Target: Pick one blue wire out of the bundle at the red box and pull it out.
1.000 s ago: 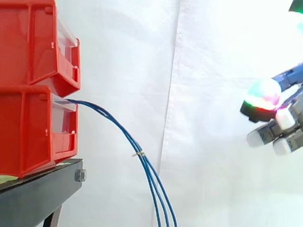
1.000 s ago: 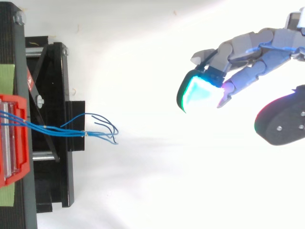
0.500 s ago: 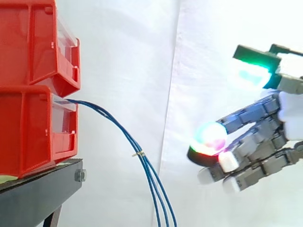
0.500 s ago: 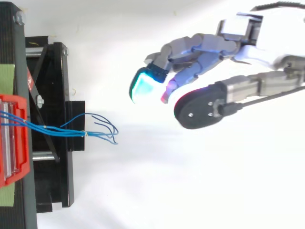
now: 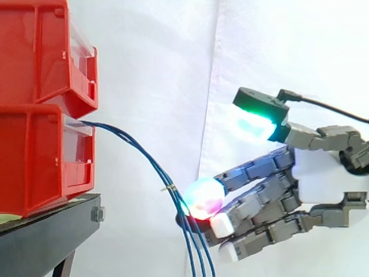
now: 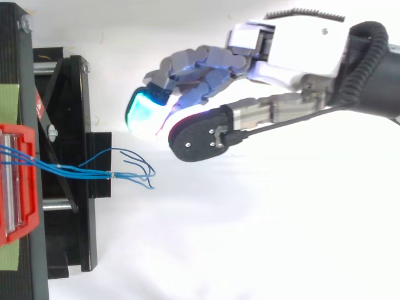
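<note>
Several thin blue wires (image 5: 151, 163) come out of the lower red box (image 5: 40, 156) and hang down to the right, tied together by a small pale tie (image 5: 168, 188). From above, the same wires (image 6: 94, 170) run rightwards off the box (image 6: 17, 181) and splay at their loose ends. My hand (image 5: 323, 176) is open, its fingers stretched left and its thumb raised above them. In the side view the glowing fingertips (image 5: 202, 198) overlap the wires just below the tie. In the top view the hand (image 6: 287, 50) lies right of and beyond the wire ends, apart from them.
A second red box (image 5: 46, 55) is stacked on the lower one. Both rest on a black stand (image 5: 49, 234), whose frame (image 6: 69, 162) lies under the wires from above. A white curtain (image 5: 173, 86) hangs behind.
The hand has travelled left towards the wires over both steps, and its fingertips now sit close to the bundle. The wires and boxes have not moved.
</note>
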